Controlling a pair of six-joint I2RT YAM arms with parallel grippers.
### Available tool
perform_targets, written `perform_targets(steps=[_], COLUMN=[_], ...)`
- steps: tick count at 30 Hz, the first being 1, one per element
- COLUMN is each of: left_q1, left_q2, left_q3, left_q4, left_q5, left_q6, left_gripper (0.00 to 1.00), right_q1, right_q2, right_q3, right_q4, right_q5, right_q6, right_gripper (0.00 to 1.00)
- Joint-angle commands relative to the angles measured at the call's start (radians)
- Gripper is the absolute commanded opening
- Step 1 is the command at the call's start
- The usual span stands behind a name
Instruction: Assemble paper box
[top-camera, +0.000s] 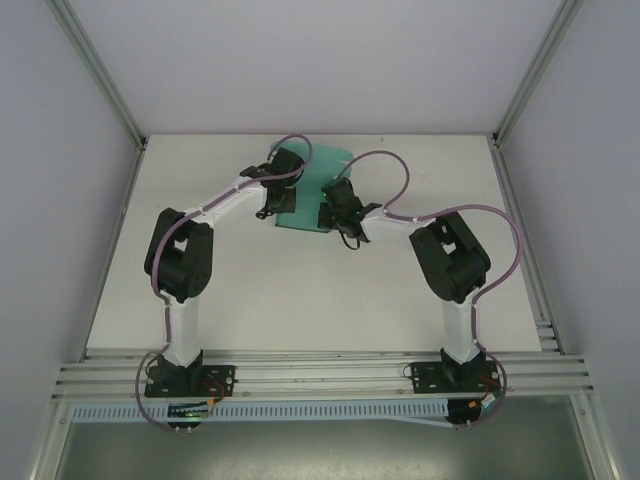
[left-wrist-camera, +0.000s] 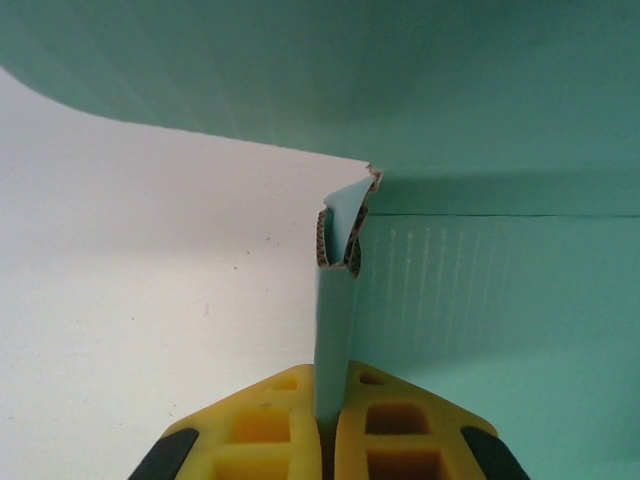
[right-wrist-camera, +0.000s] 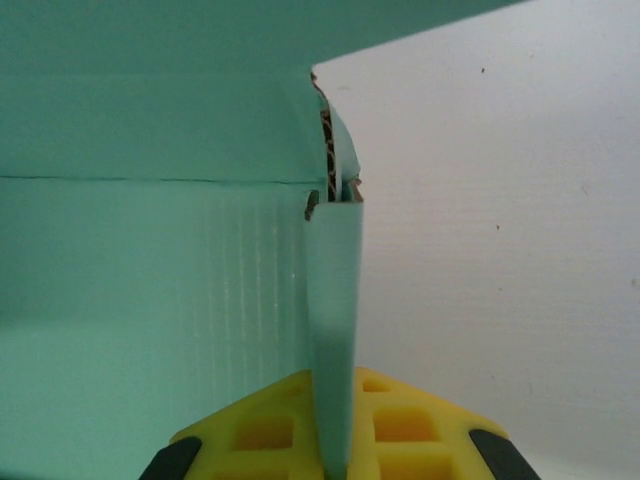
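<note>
Near the tabletop's (top-camera: 300, 290) far edge, left tool (left-wrist-camera: 332, 405) and right tool (right-wrist-camera: 335, 400) each pinch an upright side wall of the paper box (top-camera: 325, 165). Sides are up, I'd say roughly halfway, with the lid flap left to close.

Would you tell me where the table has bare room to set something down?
The widest bare patch of table lies near-centre, between the left arm and right arm. The far left and far right corners are bare too. It is crowded far-centre, where the left gripper and right gripper pinch the paper box.
</note>
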Motion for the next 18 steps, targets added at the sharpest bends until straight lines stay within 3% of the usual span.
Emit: perform_targets(steps=[1, 3, 5, 7, 8, 14, 18], left_q1=[0.003, 0.003, 0.005, 0.011, 0.025, 0.273, 0.367], left_q2=[-0.014, -0.05, -0.094, -0.153, -0.193, -0.509, -0.503], left_q3=[0.017, -0.007, -0.017, -0.033, -0.053, -0.379, -0.483], left_q4=[0.019, 0.076, 0.106, 0.116, 0.126, 0.36, 0.439], left_q5=[0.076, 0.169, 0.225, 0.223, 0.24, 0.519, 0.652], left_q6=[0.007, 0.033, 0.056, 0.078, 0.082, -0.031, -0.095], left_gripper=[0.23, 0.36, 0.57, 0.9, 0.98, 0.99, 0.99], right_q1=[0.002, -0.002, -0.014, -0.027, -0.035, -0.099, -0.1], right_q2=[0.024, 0.025, 0.009, -0.031, -0.055, -0.23, -0.323], right_q3=[0.02, 0.025, 0.007, -0.032, -0.056, -0.2, -0.265], right_q4=[-0.052, -0.061, -0.031, 0.037, 0.074, 0.311, 0.526], right_q5=[0.062, 0.067, 0.041, 0.005, -0.014, -0.239, -0.448], right_q6=[-0.009, -0.012, -0.019, -0.028, -0.038, -0.062, -0.023], right_gripper=[0.0, 0.0, 0.0, 0.0, 0.0, 0.0, 0.0])
